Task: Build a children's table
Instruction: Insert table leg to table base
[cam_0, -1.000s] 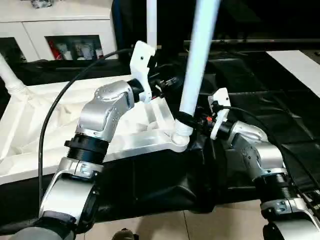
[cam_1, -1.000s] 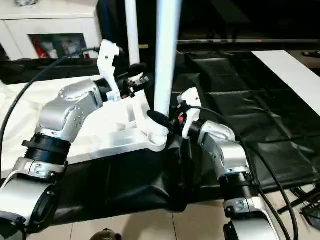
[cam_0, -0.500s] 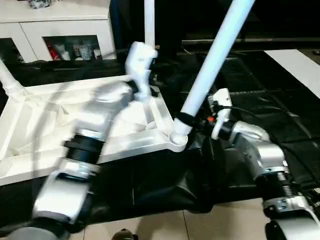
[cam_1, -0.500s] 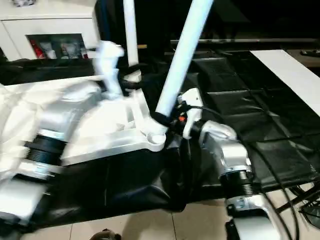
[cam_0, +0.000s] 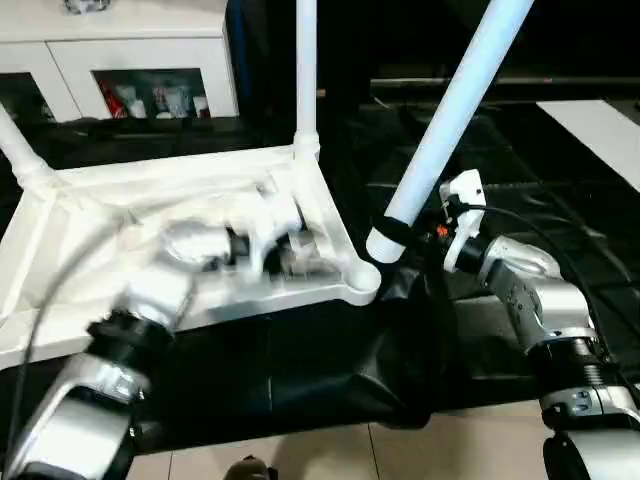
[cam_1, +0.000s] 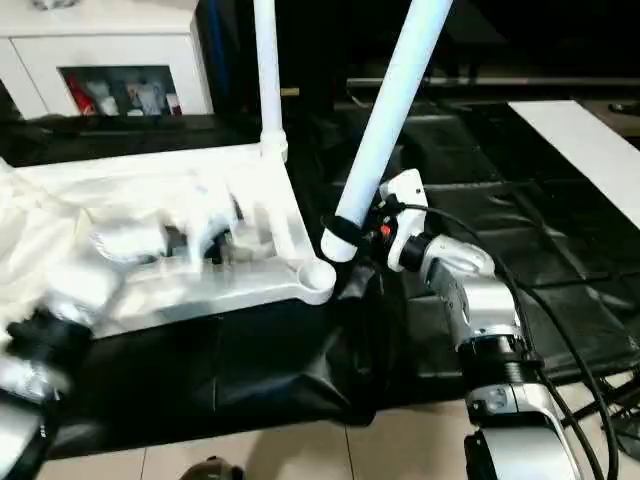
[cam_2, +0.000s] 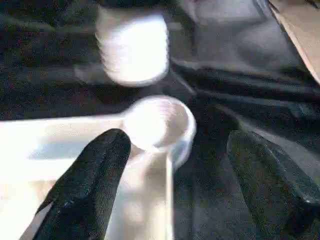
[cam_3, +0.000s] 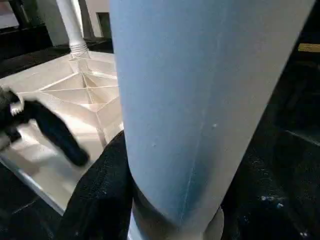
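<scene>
On the black-draped table the tabletop lies underside up, its ribs showing. A leg stands upright in the tabletop's far corner socket, and another leg slants up from a corner at the far left side.

The near right corner socket is empty. Just beside it, to the right and slightly above, hangs the threaded end of a third leg, which tilts up and away to the right from the tabletop. The end is close to the socket but not in it; in the left wrist view the leg's ribbed end floats apart from the round socket.

The right gripper is clenched around this leg near its lower end, one black finger wrapping the tube.

The left gripper is over the tabletop's ribbed inside, just left of the empty socket, blurred by motion. Its jaws stand apart with nothing between them; one finger is over the tabletop's edge and the other over the black cloth.
</scene>
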